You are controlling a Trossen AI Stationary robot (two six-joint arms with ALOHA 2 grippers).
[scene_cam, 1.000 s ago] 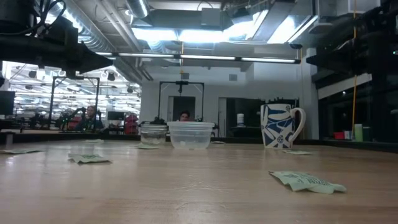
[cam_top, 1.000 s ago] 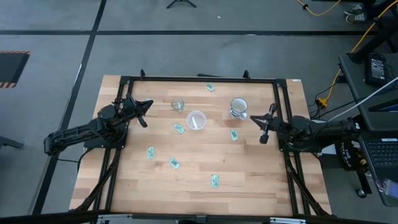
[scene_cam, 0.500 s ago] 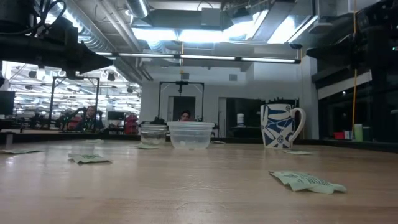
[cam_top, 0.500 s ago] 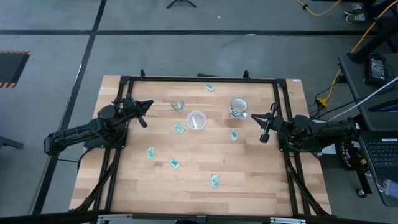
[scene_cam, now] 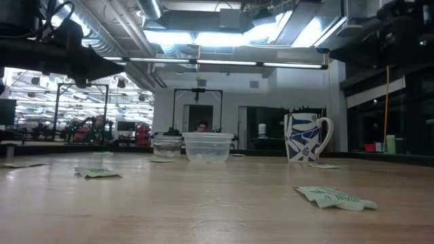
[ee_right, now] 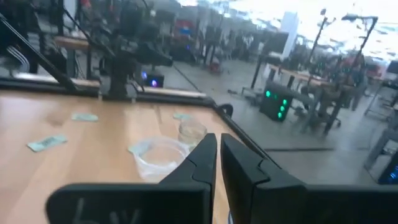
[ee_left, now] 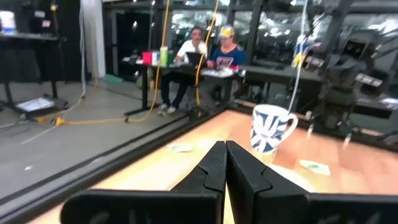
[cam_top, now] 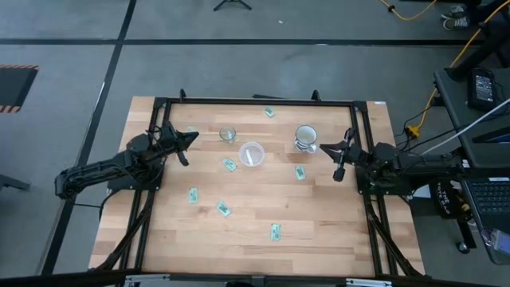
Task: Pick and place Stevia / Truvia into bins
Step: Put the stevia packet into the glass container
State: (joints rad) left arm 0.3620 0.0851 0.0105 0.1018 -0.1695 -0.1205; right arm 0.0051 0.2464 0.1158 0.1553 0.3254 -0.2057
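Several pale green and white sachets lie flat on the wooden table: one near the far edge point(cam_top: 269, 112), one point(cam_top: 229, 165) beside the cups, one point(cam_top: 300, 172) near the mug, and three nearer point(cam_top: 193, 195), point(cam_top: 224, 209), point(cam_top: 276, 232). The small clear cup point(cam_top: 228, 134) and the wider whitish cup point(cam_top: 252, 154) stand upright mid-table, and both also show in the low view, the small cup point(scene_cam: 167, 147) and the wider cup point(scene_cam: 208, 147). My left gripper point(cam_top: 185, 147) hovers shut to the left of the small cup. My right gripper point(cam_top: 338, 162) hovers shut to the right of the mug. Both are above the table and hold nothing.
A blue-and-white mug point(cam_top: 306, 138) stands right of the wider cup. A dark metal frame point(cam_top: 255, 101) runs along the table's far edge and down both sides. People sit at desks in the room beyond point(ee_left: 211, 53). The near half of the table holds only scattered sachets.
My right gripper has risen a little and drifted slightly toward the far edge, staying shut. Sachets, cups and mug have not moved.
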